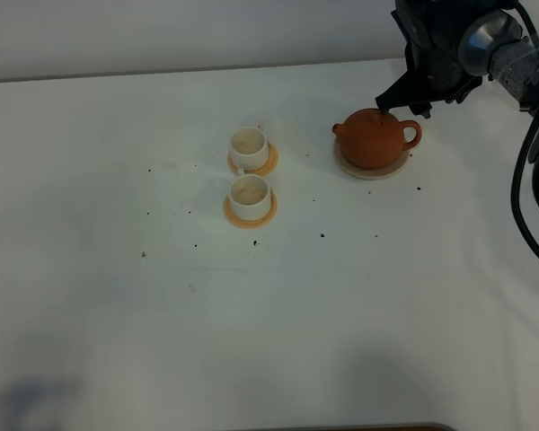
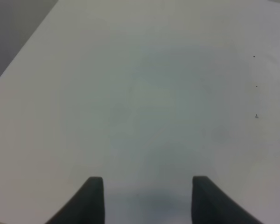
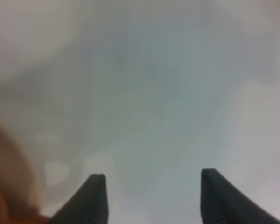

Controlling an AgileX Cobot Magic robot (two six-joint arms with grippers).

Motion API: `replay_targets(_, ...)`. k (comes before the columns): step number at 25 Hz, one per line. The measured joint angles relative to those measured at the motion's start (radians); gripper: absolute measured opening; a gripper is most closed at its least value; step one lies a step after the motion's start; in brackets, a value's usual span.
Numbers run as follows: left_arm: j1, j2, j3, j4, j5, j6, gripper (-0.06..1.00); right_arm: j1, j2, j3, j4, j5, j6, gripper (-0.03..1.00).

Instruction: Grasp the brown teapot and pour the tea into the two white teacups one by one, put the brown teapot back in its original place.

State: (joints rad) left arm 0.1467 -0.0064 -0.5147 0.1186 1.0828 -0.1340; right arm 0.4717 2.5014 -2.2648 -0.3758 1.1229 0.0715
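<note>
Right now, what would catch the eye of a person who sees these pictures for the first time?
The brown teapot sits on its pale saucer toward the far right of the white table, and the right claw hangs open close over it. Near the middle, two white teacups stand on orange coasters, one behind the other.

Small dark specks [image 1: 322, 235] lie scattered across the white table [image 1: 117, 341].
</note>
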Motion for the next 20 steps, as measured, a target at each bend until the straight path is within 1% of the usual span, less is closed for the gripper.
replay_targets(3, 0.000, 0.000, 0.000, 0.000, 0.000, 0.000, 0.43, 0.000, -0.008, 0.000, 0.004, -0.029, 0.003, 0.44)
replay_targets(7, 0.000, 0.000, 0.000, 0.000, 0.000, 0.000, 0.43, 0.000, -0.008, 0.000, 0.073, -0.052, -0.011, 0.44)
replay_targets(9, 0.000, 0.000, 0.000, 0.000, 0.000, 0.000, 0.43, 0.000, -0.008, 0.000, 0.088, -0.054, -0.017, 0.44)
replay_targets(12, 0.000, 0.000, 0.000, 0.000, 0.000, 0.000, 0.43, 0.000, -0.008, 0.000, 0.107, -0.029, -0.018, 0.44)
replay_targets(20, 0.000, 0.000, 0.000, 0.000, 0.000, 0.000, 0.43, 0.000, -0.008, 0.000, 0.116, 0.071, -0.020, 0.44)
